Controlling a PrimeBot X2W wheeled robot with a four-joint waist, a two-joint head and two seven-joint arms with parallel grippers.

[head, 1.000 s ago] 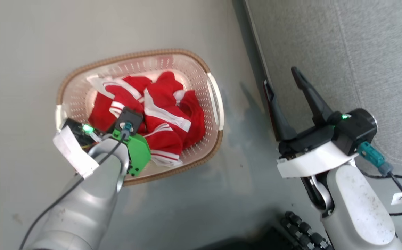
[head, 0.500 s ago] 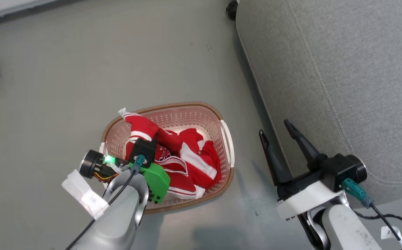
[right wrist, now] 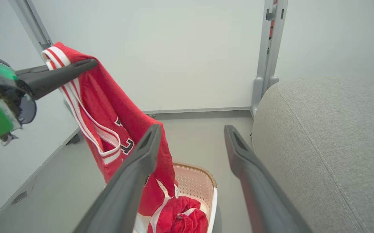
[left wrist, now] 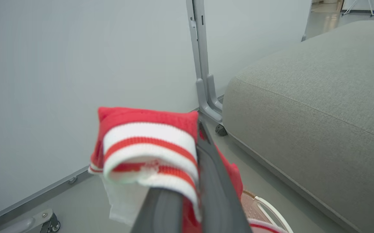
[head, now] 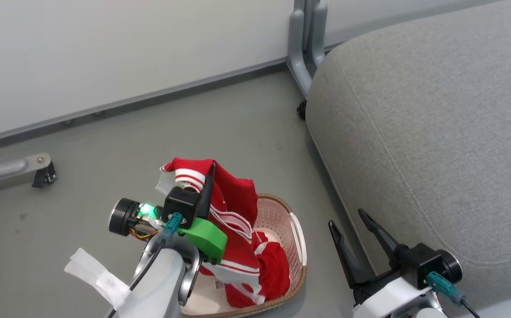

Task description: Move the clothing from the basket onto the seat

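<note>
Checking the left gripper (head: 211, 170) first: pinched tight on the white-striped hem of one red garment (head: 233, 198), held up high above the basket (head: 281, 216). Hangs long-ways straight down from the pinch, bottom end dangling into the basket mouth, right next to the second red garment (head: 275, 269) bunched low inside. Can't tell about any contact between the two down there.

Key bit for the coming move: find the seat (head: 436, 132) off to the robot's right of the held piece, well apart from it, with a strip of bare floor (head: 312, 185) in between. So probably calls for a sideways carry to the right, high enough to pull the hanging tail out over the rim and up past the seat's rounded edge. Real risk of snagging that tail on the rim, or flopping it short against the seat's side, if carried low.

Over on the other side, got the right gripper (head: 346, 217) spread wide, holding nothing, parked just beside the seat's front edge. Way nearer the seat than the left one, and sitting pretty much in the path. Bringing it in to grip the held piece too. Second piece not yet touched.
</note>
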